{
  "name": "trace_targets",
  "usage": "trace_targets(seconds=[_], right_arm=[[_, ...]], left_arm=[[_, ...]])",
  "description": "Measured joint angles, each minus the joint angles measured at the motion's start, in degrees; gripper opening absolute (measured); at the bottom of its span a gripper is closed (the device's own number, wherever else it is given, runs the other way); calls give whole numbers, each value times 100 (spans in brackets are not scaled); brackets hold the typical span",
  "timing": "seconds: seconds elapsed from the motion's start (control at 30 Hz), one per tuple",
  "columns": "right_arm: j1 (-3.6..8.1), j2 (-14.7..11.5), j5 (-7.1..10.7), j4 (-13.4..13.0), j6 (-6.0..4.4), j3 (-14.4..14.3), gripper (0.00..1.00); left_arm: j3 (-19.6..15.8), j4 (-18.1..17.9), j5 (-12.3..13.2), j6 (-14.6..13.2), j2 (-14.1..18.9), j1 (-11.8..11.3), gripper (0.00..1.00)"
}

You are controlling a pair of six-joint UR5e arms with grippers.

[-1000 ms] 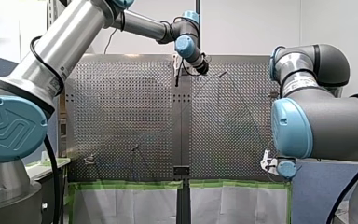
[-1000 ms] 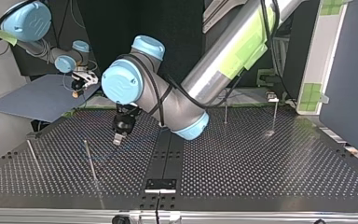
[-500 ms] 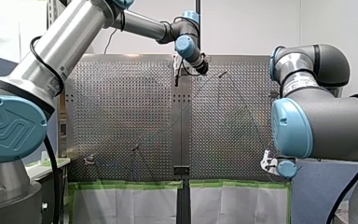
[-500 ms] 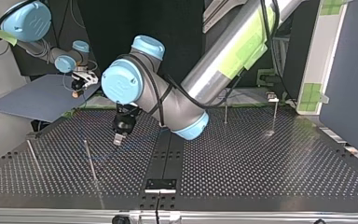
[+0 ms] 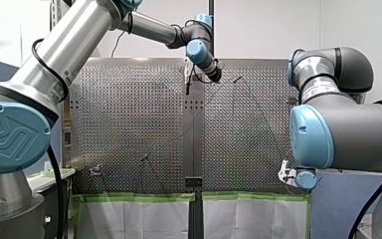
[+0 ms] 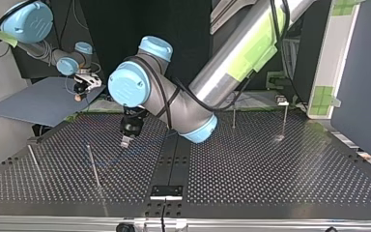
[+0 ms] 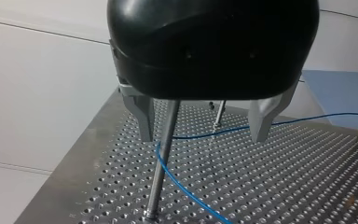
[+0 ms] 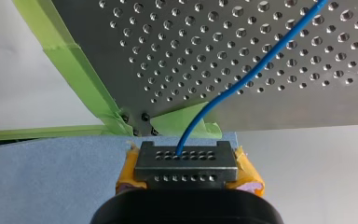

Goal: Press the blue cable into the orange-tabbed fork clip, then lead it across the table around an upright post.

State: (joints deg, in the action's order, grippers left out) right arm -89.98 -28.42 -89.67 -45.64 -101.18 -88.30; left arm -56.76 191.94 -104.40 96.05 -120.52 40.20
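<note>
My left gripper (image 7: 204,136) hangs wide, metal fingers (image 7: 144,116) holding nothing, with an upright post (image 7: 161,172) standing beyond them, clear of both fingers. The blue cable (image 7: 191,193) bends sharply at that post, which I take as the reason for the stance: the gripper keeps to the side of the post while the line sits around it. A second post (image 7: 219,114) stands further ahead on the perforated counter (image 7: 284,186). My right gripper (image 8: 186,161), yellow-padded, is clamped on the cable's end just off the counter's taped edge, probably to keep the run taut; from there the cable crosses the holes toward the far side. By count: two grippers, one cable, and four thin posts in the top view, two on each half of the counter. I cannot make out the orange-tabbed fork clip, so whether the cable sits in it I cannot tell
</note>
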Motion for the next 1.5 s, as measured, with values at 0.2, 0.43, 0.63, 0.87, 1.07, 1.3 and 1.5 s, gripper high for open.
trace_targets(seconds=[0.2,0.43,0.63,0.87,1.07,1.3,1.5], right_arm=[[3,0,2,9,3,0,0],[-4,3,2,26,14,0,0],[-4,0,2,20,17,0,0],[12,1,2,22,18,0,0],[12,2,2,17,18,0,0],[-3,0,2,27,22,0,0],[-12,2,4,28,23,0,0]], left_arm=[[-291,-239,37,60,253,-71,100],[-589,-538,85,312,549,-109,100],[-876,-822,98,546,835,-94,100],[-1224,-1169,94,743,1179,-72,100],[-1546,-1491,78,708,1315,-52,100],[-1930,-1875,81,695,1325,-41,100],[-2237,-2184,79,695,1326,-37,100]])
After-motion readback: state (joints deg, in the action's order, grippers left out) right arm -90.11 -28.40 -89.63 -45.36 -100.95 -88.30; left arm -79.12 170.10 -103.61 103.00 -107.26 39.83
